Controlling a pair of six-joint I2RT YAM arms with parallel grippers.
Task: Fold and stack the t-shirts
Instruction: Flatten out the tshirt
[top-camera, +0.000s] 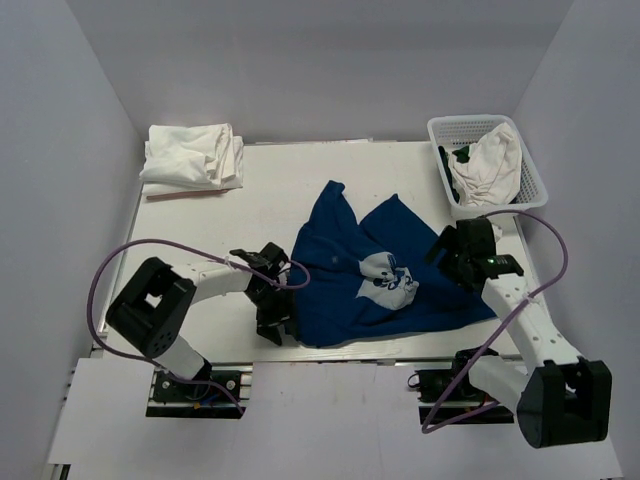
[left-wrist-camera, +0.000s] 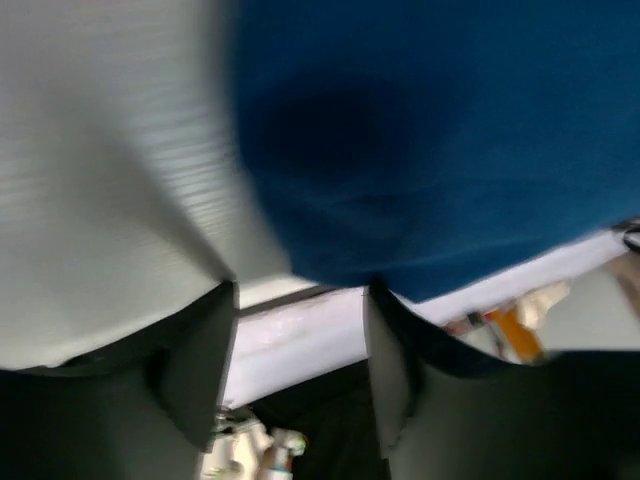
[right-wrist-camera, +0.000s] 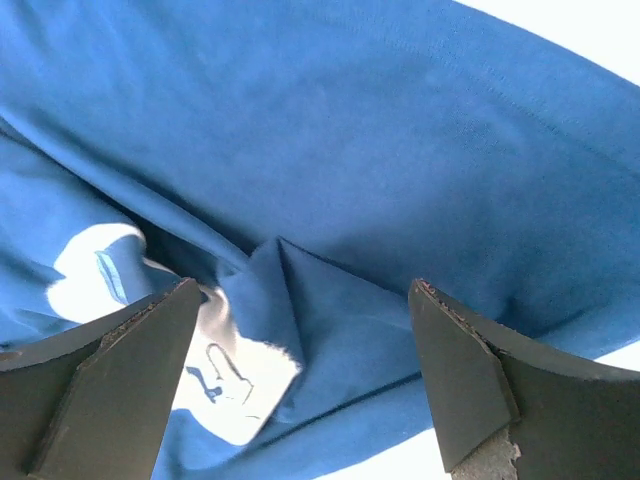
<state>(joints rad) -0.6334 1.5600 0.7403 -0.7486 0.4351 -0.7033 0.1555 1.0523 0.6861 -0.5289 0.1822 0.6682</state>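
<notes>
1. Top external view: a folded pile of white t-shirts sits at the far left corner of the table. I take that part as done.
2. The blue t-shirt lies open and rumpled in the middle, towards the near edge, with its pale print facing up. I see no neat fold in it yet.
3. Another white t-shirt is bunched in the basket at the far right, not yet taken out.
4. My left gripper is at the blue shirt's near left edge. In the blurred left wrist view its fingers stand partly apart with bare table between them. I cannot tell whether any cloth is caught.
5. My right gripper hovers over the shirt's right side with its jaws wide and holding nothing.
6. By my judgement the job is partway through. The blue shirt needs folding and stacking, then the one in the basket.
</notes>
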